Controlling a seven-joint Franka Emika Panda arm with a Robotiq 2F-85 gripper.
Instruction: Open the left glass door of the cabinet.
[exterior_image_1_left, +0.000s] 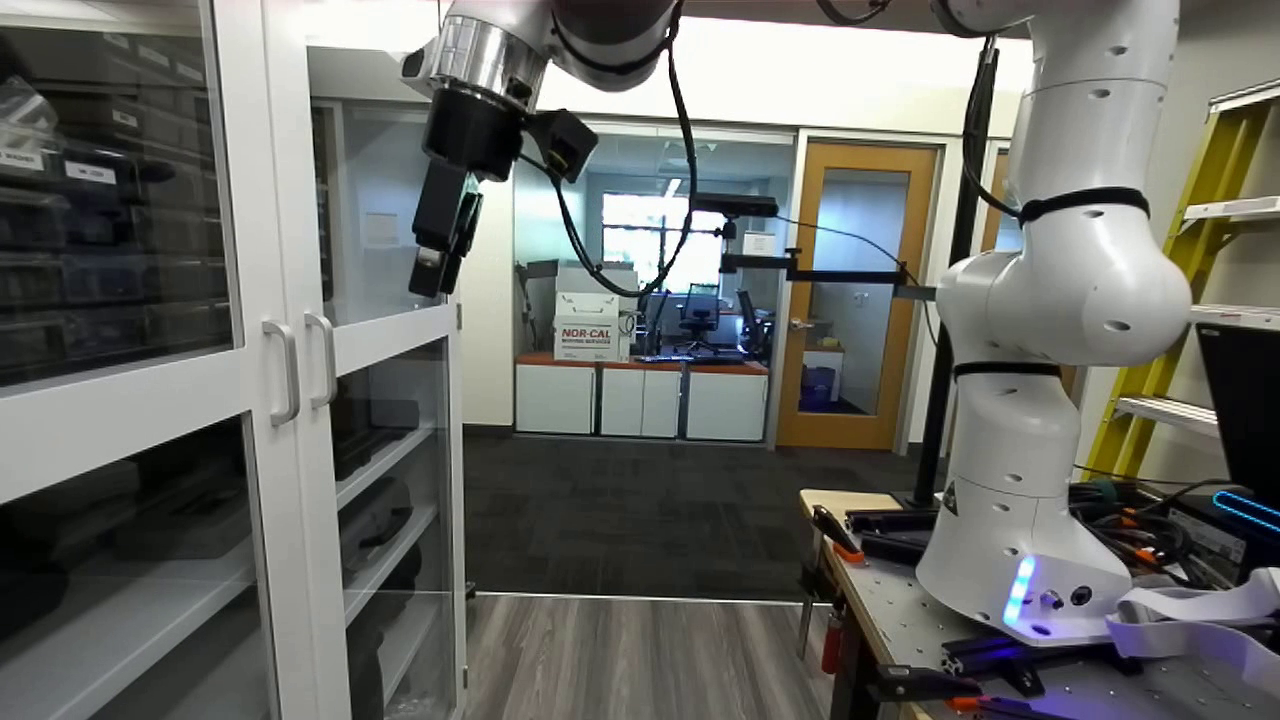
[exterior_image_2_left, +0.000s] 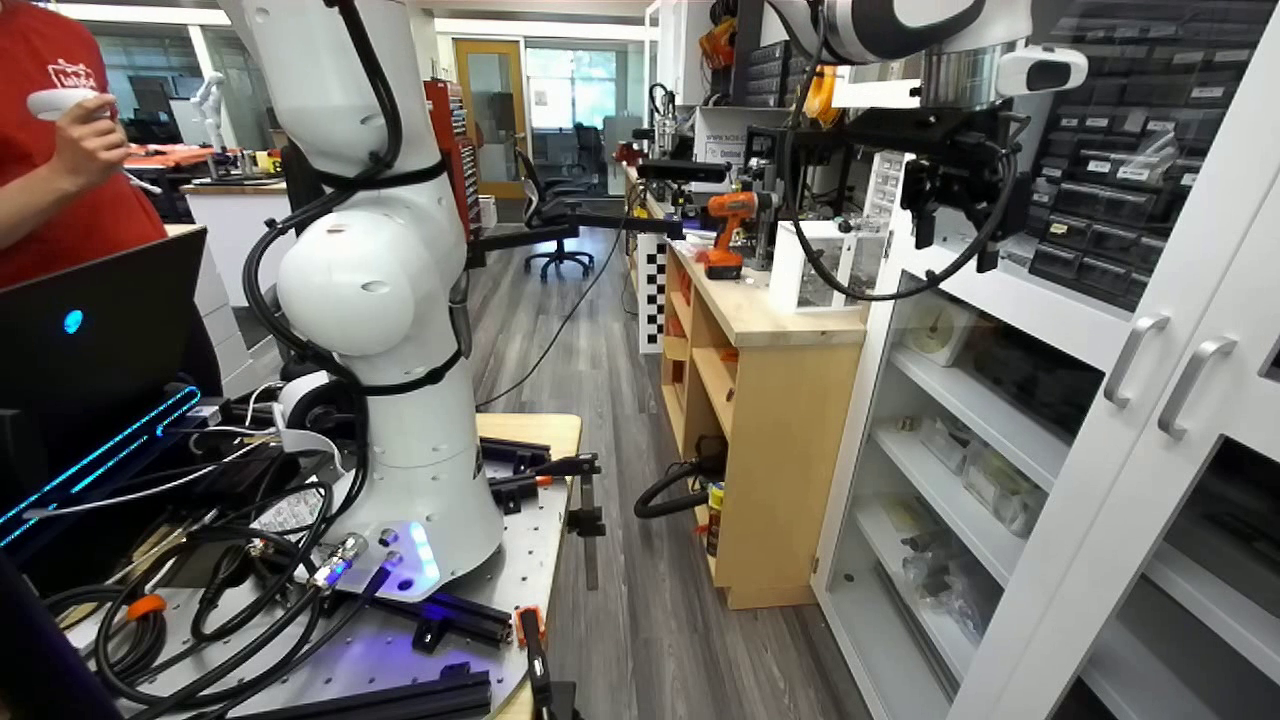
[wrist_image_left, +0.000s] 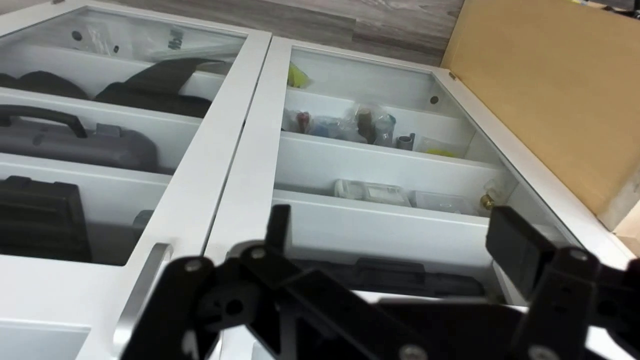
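The left glass door (exterior_image_1_left: 130, 415) of the white cabinet (exterior_image_1_left: 150, 630) is shut, with dark bins behind its upper pane. It also shows in an exterior view (exterior_image_2_left: 1060, 315) and in the wrist view (wrist_image_left: 252, 175), where the picture is upside down. Its slim handle (exterior_image_1_left: 283, 372) shows in both exterior views (exterior_image_2_left: 1135, 360); in the wrist view it is mostly hidden behind a finger. My gripper (wrist_image_left: 395, 240) is open, with nothing between its fingers. It points down in front of the cabinet, above handle height, in both exterior views (exterior_image_1_left: 435, 270) (exterior_image_2_left: 957, 245).
The shut twin door's handle (wrist_image_left: 142, 300) stands close beside the left door's handle. A wooden workbench (exterior_image_2_left: 790, 450) adjoins the cabinet, carrying an orange drill (exterior_image_2_left: 730, 230). The arm's base (exterior_image_1_left: 1020, 560) stands on a metal-topped table. A cable loop (exterior_image_2_left: 890, 290) hangs around the gripper.
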